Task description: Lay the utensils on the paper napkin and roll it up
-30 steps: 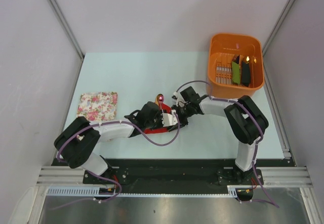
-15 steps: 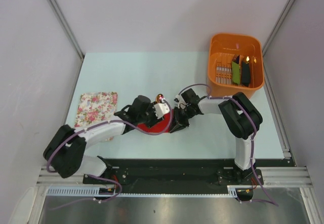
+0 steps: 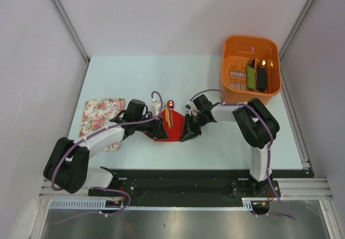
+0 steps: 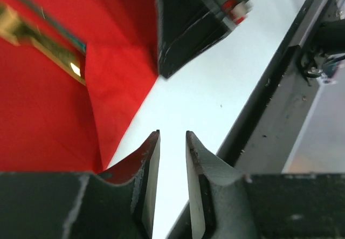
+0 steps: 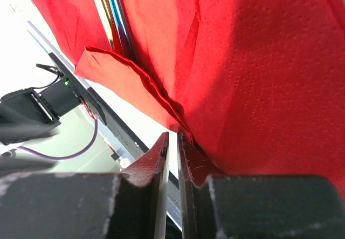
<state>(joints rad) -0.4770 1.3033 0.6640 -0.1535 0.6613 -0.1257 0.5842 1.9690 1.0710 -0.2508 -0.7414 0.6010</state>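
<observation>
From above: shows the paper napkin (image 3: 161, 135) spread on the pale table (image 3: 135, 82) between the 2 arms; carries the utensils (image 3: 168, 119) in 1 tight bundle along its middle, with the round dark red spoon bowl (image 3: 171, 104) just past the napkin's far edge; puts the left gripper (image 3: 153, 127) at the napkin's left edge and the right gripper (image 3: 188, 132) at its right edge; leaves a floral cloth (image 3: 102, 114) well to the napkin's left and an orange basket (image 3: 232, 96) far to its right.

Left wrist: fingers parted by a narrow slot at the napkin's near edge, with bare table in the gap and nothing held; thin red sheet with 1 flap raised beside a glossy yellow handle.

Right wrist: fingers pressed almost together on a creased fold at the napkin's edge, apparently pinching it; matte, dimpled tissue under slim yellow and blue handles.

By judgement: very light, limp, easily torn; best taken at an edge or corner and drawn over gently; smooth, stiff handles likely to slide during rolling.
</observation>
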